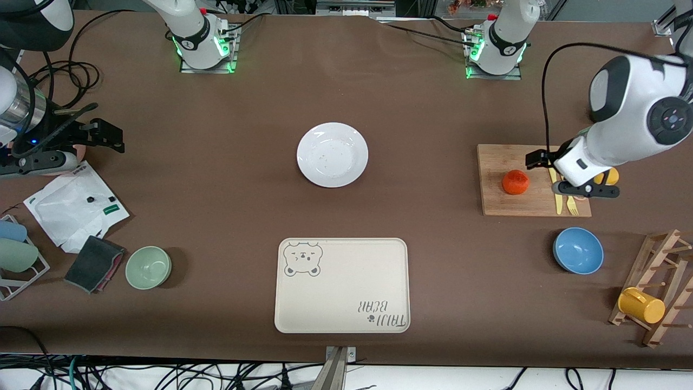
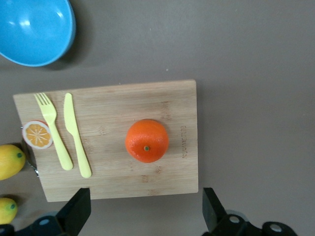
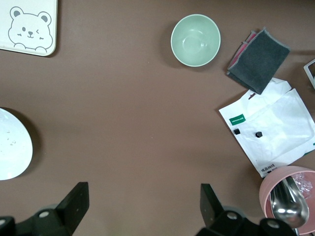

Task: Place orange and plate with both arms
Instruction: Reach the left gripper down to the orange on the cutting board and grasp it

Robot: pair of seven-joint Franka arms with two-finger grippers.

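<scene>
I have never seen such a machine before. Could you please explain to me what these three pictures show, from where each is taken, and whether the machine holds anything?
These are two white robot arms at a brown table. One picture looks down from a high camera facing them; the other two come from cameras on each arm's wrist.

The left gripper hangs open over a wooden cutting board, which carries the orange and a yellow fork and knife. The right gripper waits open at the other end, near a white bag. Neither holds anything.

The white plate lies mid-table. Nearer the camera is a cream tray with a bear drawing, between a green bowl and a blue bowl.
</scene>
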